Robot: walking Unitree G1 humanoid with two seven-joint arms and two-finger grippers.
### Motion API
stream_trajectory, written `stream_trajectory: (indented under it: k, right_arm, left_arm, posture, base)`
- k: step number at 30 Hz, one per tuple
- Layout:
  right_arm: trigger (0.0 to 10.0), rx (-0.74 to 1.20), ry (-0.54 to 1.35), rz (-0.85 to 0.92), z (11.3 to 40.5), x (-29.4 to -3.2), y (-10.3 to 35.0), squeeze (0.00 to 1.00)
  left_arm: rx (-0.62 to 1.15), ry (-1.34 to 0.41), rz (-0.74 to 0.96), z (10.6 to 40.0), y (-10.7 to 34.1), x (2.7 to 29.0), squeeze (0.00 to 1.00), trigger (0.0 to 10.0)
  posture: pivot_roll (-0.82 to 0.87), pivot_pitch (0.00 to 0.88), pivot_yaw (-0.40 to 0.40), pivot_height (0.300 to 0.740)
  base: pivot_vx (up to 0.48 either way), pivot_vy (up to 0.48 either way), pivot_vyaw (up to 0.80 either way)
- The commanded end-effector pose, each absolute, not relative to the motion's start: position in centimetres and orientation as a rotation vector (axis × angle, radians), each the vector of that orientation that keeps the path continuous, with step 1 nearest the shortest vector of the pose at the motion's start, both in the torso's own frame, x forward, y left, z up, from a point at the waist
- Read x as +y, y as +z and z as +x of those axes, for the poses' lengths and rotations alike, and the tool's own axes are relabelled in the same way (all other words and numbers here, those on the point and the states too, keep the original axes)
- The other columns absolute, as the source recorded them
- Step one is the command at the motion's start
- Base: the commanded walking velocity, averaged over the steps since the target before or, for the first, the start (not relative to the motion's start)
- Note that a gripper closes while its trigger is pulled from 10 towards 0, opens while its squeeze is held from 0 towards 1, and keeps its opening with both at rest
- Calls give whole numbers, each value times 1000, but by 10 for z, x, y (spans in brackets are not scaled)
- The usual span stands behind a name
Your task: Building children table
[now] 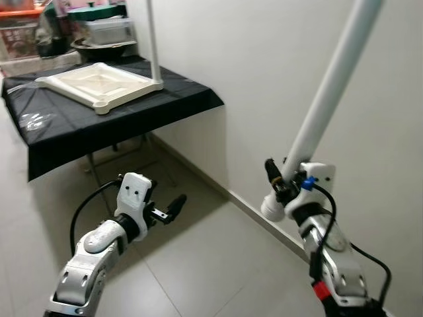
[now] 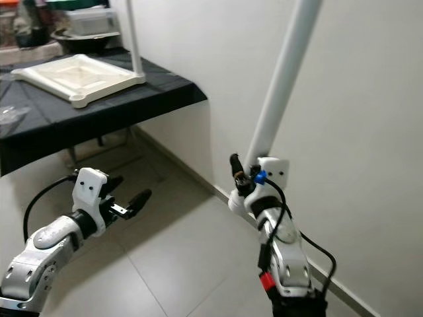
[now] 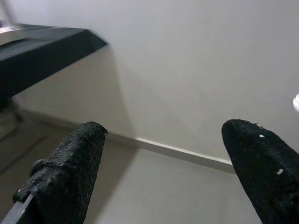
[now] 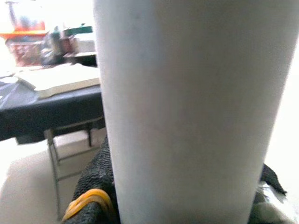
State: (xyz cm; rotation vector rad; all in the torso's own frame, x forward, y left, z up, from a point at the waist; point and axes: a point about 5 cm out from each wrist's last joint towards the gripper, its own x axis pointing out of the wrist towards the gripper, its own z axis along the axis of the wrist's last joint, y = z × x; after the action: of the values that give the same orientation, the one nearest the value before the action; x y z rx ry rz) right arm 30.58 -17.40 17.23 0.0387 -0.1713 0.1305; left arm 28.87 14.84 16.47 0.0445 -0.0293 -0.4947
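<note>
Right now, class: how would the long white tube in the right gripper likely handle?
The long white tube looks rigid and straight, so probably stiff. Gripped near its lower end by the right gripper, it may lever and swing. Its smooth round surface could slip or roll.

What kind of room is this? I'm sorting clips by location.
Probably a home room used for storage or work: pale tiled floor, plain white wall, a folding table under a black cloth holding an upside-down white tabletop, with boxes and bins behind. The right gripper holds a white table leg.

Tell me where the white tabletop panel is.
In the eye views the white tabletop panel lies upside down on the black-covered table, far left, one leg standing at its right corner.
</note>
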Motion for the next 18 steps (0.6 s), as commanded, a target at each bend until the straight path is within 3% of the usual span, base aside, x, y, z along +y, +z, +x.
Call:
stream_trajectory:
  k: [1,5,14,18]
  right_arm:
    - [10000,-169,157,33,304,-164,173,0]
    - [10000,-157,146,62,304,-165,173,0]
    - [10000,-126,146,87,303,-163,169,0]
    - [10000,-121,150,76,302,-163,168,0]
  left_arm:
    - [-32,-474,54,287,162,150,0,10000]
    - [-70,-462,91,287,164,147,0,10000]
    - [-98,-406,86,291,167,143,0,10000]
    - [-110,-383,71,294,169,144,0,10000]
  posture:
    - [35,0,-40,740]
    - [38,0,-45,740]
    - [38,0,-49,740]
    - [38,0,-49,740]
  base:
    - [0,480,800]
    - [0,113,592]
    - [0,0,0]
    - [306,0,0]
